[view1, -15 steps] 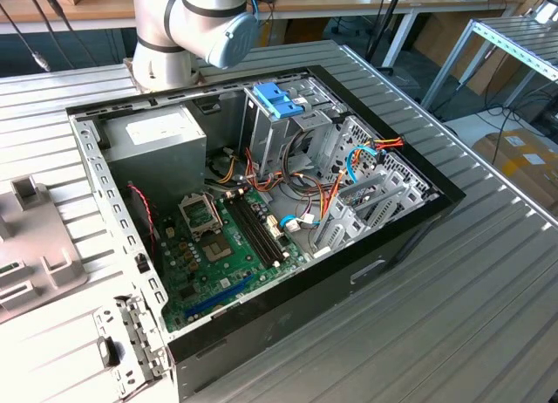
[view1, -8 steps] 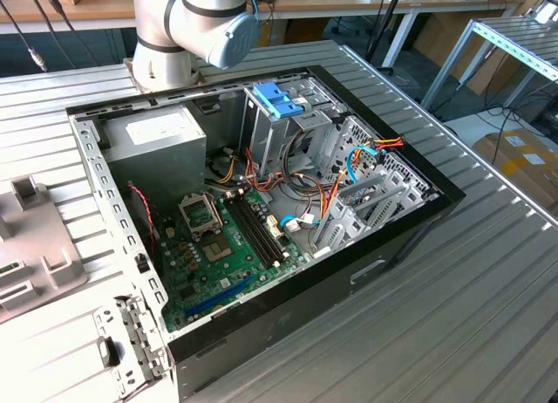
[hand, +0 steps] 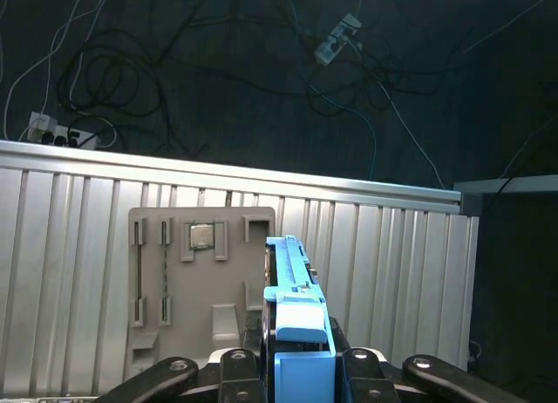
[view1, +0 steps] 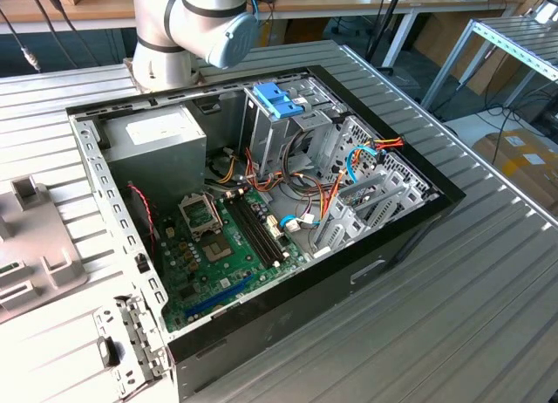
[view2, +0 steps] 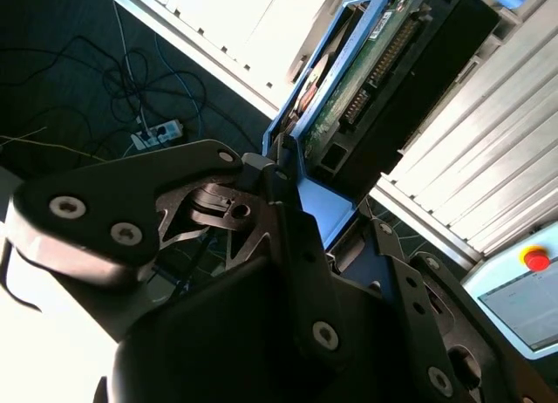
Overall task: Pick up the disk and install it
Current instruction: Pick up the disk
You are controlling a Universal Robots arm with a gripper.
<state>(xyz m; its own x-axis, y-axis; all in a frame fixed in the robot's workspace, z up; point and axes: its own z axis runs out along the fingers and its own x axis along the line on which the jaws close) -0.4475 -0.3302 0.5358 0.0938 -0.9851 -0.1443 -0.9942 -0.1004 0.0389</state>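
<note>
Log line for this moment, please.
gripper: shut on disk at blue tab | disk: held near grey fixture tray | install: not done

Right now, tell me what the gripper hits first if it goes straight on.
Holding the disk, the gripper would probably bring the disk's far end onto the grey fixture tray, or onto the ribbed table beside it. Depth is unclear in the first wrist view.

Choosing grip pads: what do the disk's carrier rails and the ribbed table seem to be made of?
Carrier rails on the disk: likely moulded plastic, light blue, semi-matte; uniform colour and stepped clip shapes suggest it. Ribbed table: probably bare aluminium extrusion, satin silver, with straight even grooves; coated steel cannot be ruled out.
</note>
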